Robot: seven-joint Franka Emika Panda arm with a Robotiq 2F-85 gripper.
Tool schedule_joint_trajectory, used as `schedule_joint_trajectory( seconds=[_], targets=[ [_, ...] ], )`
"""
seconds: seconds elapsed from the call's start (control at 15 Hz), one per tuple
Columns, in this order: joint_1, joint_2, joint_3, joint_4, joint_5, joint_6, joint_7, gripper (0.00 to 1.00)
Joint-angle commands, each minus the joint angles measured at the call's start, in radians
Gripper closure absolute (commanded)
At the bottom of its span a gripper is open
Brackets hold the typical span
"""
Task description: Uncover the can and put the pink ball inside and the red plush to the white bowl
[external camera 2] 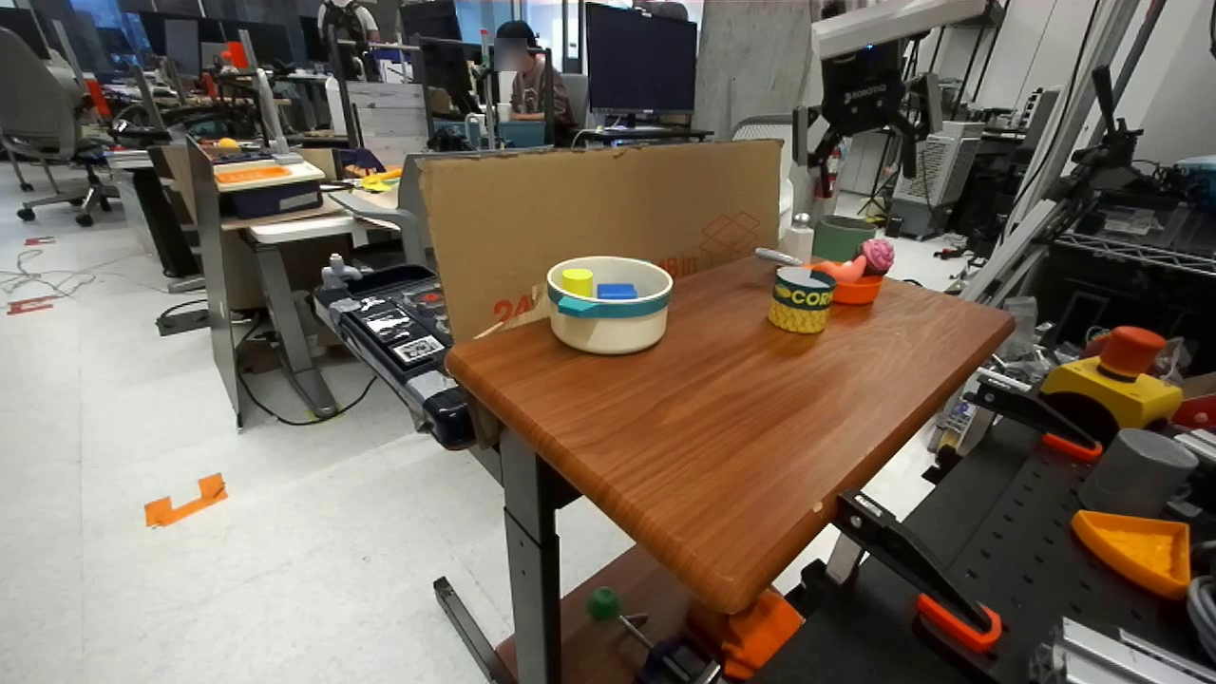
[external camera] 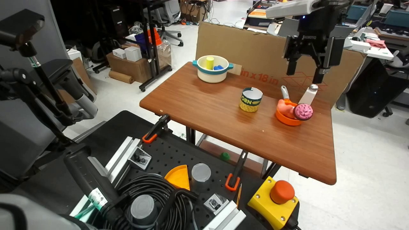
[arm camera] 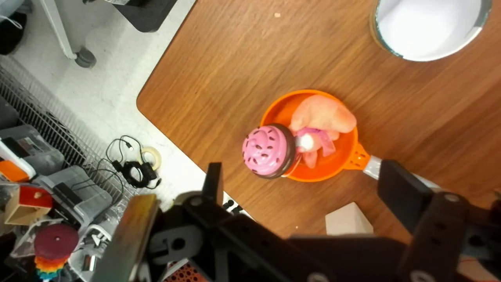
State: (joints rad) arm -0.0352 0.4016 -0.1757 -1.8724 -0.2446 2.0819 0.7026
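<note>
— What does the black two-fingered gripper (external camera: 304,72) have hold of above the brown wood-grain table (external camera: 198,105)?

— Nothing. It hangs in midair, jaws spread wide.

— And the short yellow cylindrical can (external camera: 251,101) with the lettered dark green band?

— Upright on the table in both exterior views, between the round cream-white bowl (external camera: 211,78) with teal rim and handles and the shallow round orange pan (arm camera: 340,158). Its top shows white from above; whether that is a cover cannot be told.

— What shares the orange pan?

— The small bright pink ball (arm camera: 266,150), flecked brown over a dark base, sits at the rim and reaches past it; the coral-red soft plush (arm camera: 323,113) lies inside, next to it.

— And inside the cream-white bowl?

— A yellow cylinder (external camera: 209,63) and a blue piece (external camera 2: 617,291), an upright brown cardboard sheet (external camera: 243,48) standing behind.
</note>
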Motion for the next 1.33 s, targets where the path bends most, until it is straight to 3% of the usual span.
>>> schedule_joint_trajectory(
  seconds=[0.0,0.27,1.27],
  targets=[
    [0.030,-0.047,-0.007,-0.107,-0.066,0.128,-0.010,0.00],
    [0.044,-0.054,-0.006,-0.155,-0.068,0.193,-0.018,0.00],
    [-0.033,-0.150,-0.017,-0.131,0.106,0.147,-0.028,0.00]
  ],
)
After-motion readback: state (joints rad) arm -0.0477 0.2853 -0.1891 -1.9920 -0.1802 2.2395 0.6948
